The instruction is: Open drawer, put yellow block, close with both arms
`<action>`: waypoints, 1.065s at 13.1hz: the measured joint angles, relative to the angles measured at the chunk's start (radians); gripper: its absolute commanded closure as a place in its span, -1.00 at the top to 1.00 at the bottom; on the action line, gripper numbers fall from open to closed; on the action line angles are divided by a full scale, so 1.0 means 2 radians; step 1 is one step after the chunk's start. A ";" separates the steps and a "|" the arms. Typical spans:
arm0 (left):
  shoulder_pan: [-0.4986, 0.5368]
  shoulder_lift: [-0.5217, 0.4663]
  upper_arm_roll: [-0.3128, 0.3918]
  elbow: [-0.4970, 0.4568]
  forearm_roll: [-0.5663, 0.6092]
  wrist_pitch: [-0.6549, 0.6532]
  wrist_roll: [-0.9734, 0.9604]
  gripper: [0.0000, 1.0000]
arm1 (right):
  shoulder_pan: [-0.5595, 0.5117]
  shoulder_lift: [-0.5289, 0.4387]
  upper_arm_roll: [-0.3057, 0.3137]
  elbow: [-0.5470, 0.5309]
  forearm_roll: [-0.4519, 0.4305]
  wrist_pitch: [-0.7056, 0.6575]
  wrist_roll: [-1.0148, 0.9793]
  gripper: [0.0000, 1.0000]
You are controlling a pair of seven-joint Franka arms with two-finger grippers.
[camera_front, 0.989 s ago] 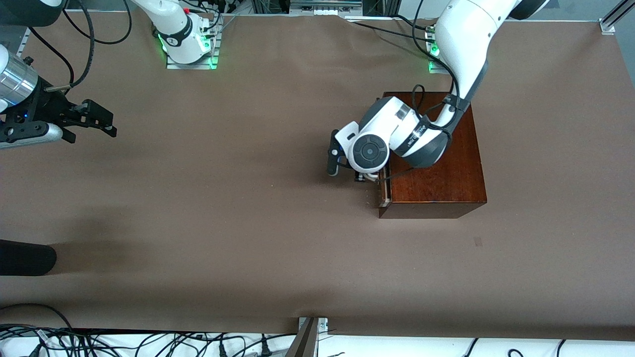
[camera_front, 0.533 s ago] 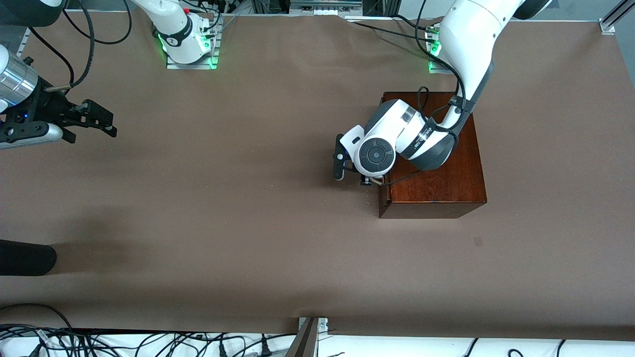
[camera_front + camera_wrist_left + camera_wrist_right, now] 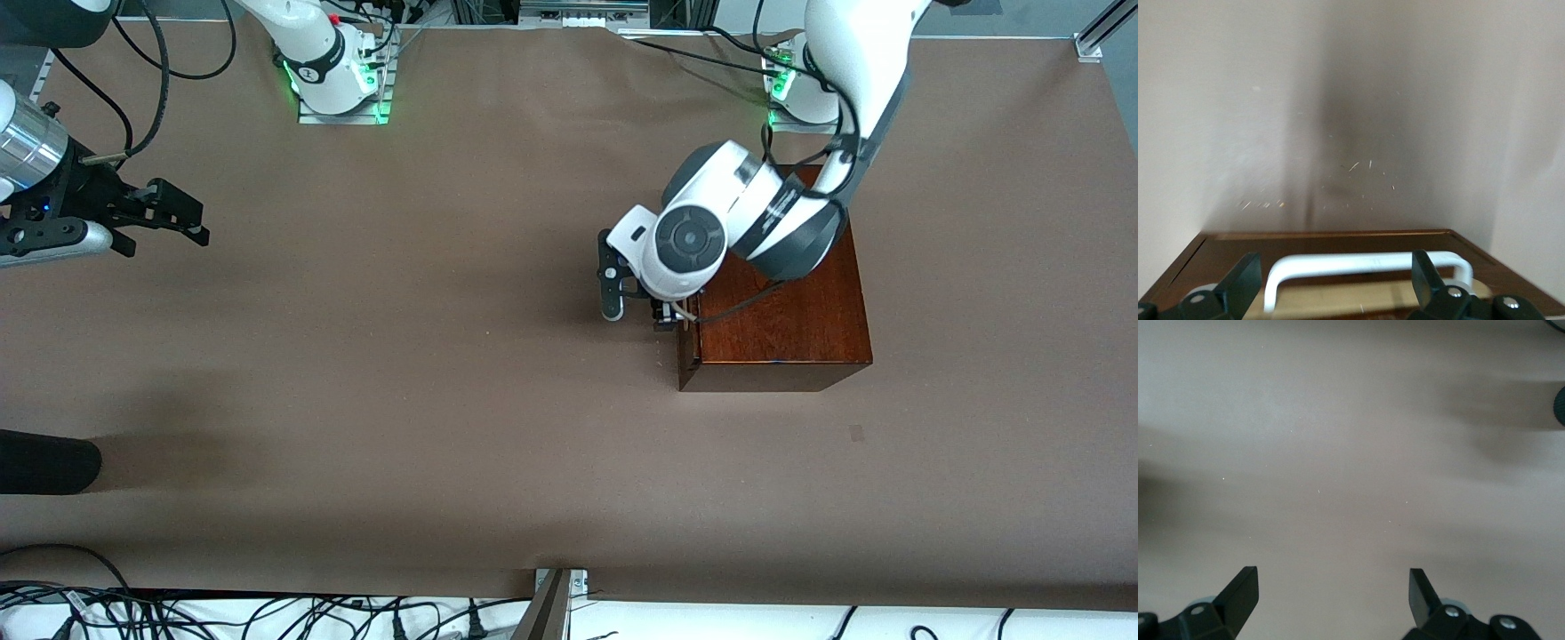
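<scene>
A dark wooden box (image 3: 782, 307) sits on the brown table (image 3: 427, 373), toward the left arm's end. Its drawer (image 3: 686, 342) looks pushed almost all the way in, with only a thin strip of its front showing at the box's side.

The left arm reaches down from its base over the box. The left gripper (image 3: 1331, 283) is just above the drawer's white handle (image 3: 1368, 263). Its fingers (image 3: 1241, 283) are spread wide, one near each end of the handle bar, and they do not pinch it. A bit of pale wood shows under the handle.

The right gripper (image 3: 164, 216) waits in the air over the right arm's end of the table. Its fingers (image 3: 1238, 590) are spread wide too, with only bare table below them.

The yellow block cannot be seen anywhere.
</scene>
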 measured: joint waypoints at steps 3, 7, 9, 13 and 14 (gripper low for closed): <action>0.033 -0.058 0.003 0.023 0.000 -0.023 -0.021 1.00 | 0.000 0.000 0.000 0.000 0.000 0.000 0.000 1.00; 0.114 -0.099 0.008 0.083 0.000 -0.103 -0.001 1.00 | 0.000 0.000 0.000 0.000 0.000 0.000 0.000 1.00; 0.150 -0.113 0.020 0.086 -0.005 -0.110 -0.002 1.00 | 0.000 0.000 0.000 0.000 0.000 0.000 0.000 1.00; 0.177 -0.185 0.078 0.000 -0.039 -0.117 -0.136 1.00 | 0.000 0.000 0.000 0.001 0.000 0.000 0.000 1.00; 0.181 -0.207 0.083 -0.030 -0.040 -0.117 -0.205 1.00 | 0.000 0.000 0.000 0.001 0.000 0.000 0.000 1.00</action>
